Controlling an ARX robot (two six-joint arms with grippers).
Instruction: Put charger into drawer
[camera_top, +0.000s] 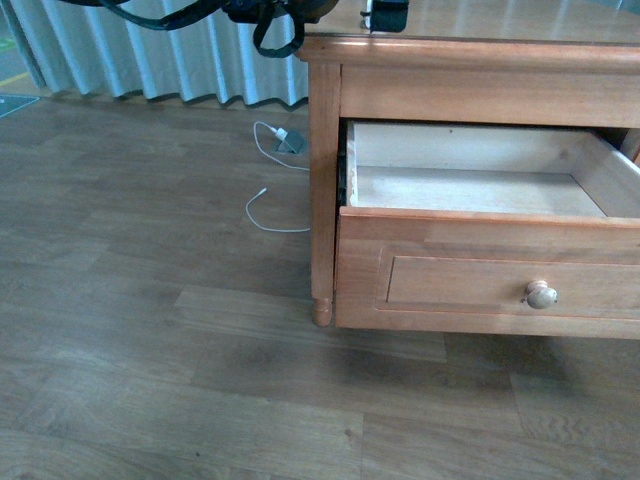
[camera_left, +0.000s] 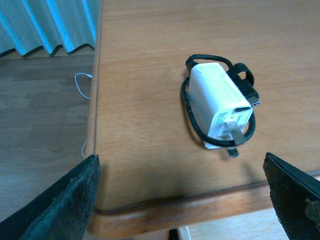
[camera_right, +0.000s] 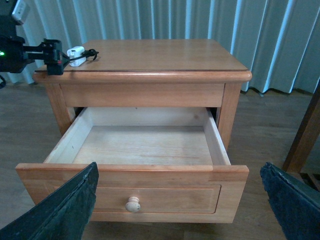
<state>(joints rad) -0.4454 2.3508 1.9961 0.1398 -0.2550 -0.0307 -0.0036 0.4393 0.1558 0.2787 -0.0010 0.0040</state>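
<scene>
At the nightstand top (camera_left: 140, 50), the left gripper (camera_left: 181, 156) hangs spread wide, pointing at the charger (camera_left: 217, 100).

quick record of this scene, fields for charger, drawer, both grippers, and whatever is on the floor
charger: lying on the nightstand top near a corner, black cable wound round it, not gripped
drawer: pulled open, no items seen inside
left gripper: open, beside the charger, not touching
right gripper: open, facing the drawer, holding nothing
floor: grey adapter with white cable
</scene>
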